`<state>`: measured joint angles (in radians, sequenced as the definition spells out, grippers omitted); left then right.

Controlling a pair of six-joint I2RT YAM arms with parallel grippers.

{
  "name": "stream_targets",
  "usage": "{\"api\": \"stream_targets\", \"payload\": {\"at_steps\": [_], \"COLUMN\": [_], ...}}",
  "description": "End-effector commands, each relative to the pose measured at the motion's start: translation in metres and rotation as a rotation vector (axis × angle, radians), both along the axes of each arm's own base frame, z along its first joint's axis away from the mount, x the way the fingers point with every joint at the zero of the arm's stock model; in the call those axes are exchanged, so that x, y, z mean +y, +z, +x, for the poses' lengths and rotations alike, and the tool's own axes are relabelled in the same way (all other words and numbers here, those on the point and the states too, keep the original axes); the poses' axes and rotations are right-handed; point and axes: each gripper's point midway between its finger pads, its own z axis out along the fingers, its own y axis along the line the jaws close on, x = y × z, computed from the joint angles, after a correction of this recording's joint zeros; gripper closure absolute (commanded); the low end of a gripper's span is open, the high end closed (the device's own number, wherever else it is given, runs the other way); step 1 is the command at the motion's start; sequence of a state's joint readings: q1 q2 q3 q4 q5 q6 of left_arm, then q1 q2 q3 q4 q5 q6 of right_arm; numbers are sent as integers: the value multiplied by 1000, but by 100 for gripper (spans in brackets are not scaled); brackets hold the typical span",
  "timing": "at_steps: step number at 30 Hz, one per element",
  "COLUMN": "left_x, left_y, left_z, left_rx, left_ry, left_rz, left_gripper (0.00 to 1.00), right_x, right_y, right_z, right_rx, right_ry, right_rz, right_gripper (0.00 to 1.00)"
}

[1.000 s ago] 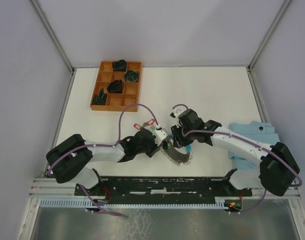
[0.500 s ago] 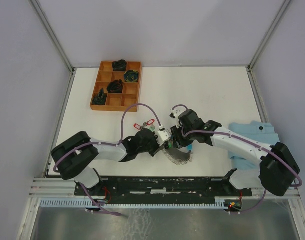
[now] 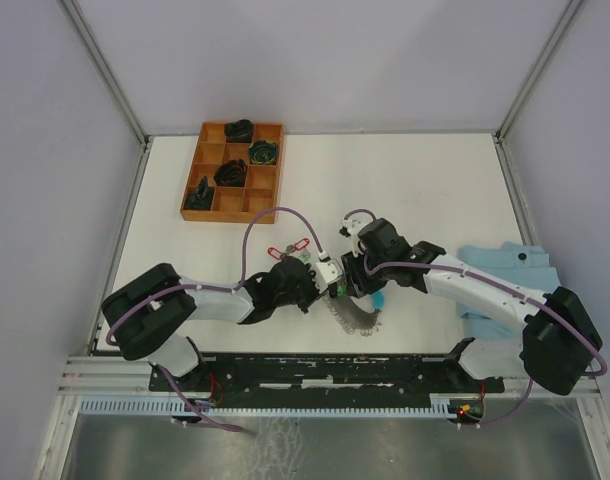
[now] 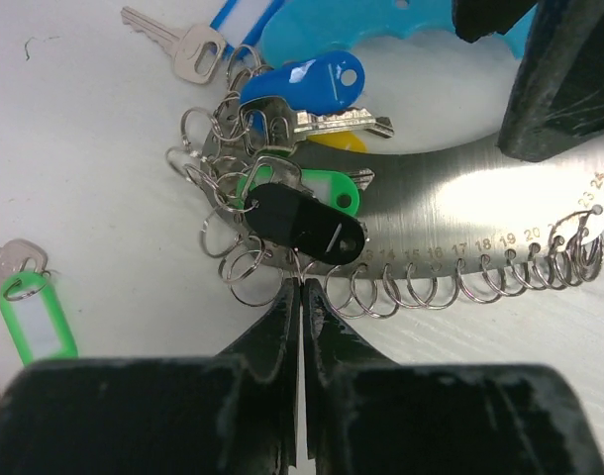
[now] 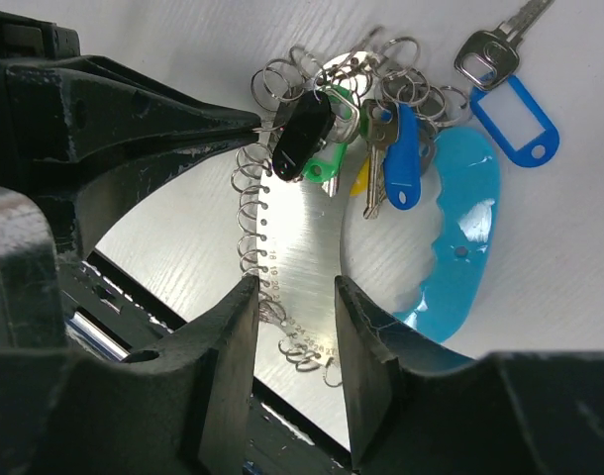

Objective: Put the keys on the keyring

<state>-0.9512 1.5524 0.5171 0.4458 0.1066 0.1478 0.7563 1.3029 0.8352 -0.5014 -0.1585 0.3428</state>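
The left pincer (image 4: 301,292), closed, sits just below black-tagged key (image 4: 307,226); right pincer (image 5: 294,287) hovers, part open, over keyring (image 5: 307,247)

The keyring (image 4: 460,213) is lying flat. It is a curved, shiny silver strip with tiny numbers, and a row of small wire rings (image 4: 421,287) is hanging along its outer edge. Its light-blue handle (image 5: 465,228) is sitting inside the curve. A bunch of keys (image 4: 282,124) is crowding one end of the keyring, showing a black tag (image 4: 307,223), a green tag (image 4: 332,188) and a blue tag (image 4: 302,81). Two loose keys are lying just beside that end of the keyring, one wearing a blue-framed tag (image 5: 520,114) and one a green-framed tag (image 4: 35,317).
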Motion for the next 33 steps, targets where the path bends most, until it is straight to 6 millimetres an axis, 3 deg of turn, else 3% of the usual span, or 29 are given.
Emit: {"api": "stream_targets", "payload": {"at_steps": [1,8,20,33], "left_x": [0,3,6,9], "left_y": [17,43,91,123], "left_z": [-1,-4,-6,-10], "left_rx": [-39,-65,-106,-166], "left_ry": [-22,-21,-51,-101], "left_rz": [-19,-108,-308,-420], "left_gripper": [97,97,97,97], "right_x": [4,10,45,63], "right_y": [12,21,56,59], "right_z": [5,11,13,26], "right_rx": [-55,-122,-421,-548], "right_ry": [26,97,479,691], "right_rz": [40,62,244,330], "right_gripper": [55,55,57,57]}}
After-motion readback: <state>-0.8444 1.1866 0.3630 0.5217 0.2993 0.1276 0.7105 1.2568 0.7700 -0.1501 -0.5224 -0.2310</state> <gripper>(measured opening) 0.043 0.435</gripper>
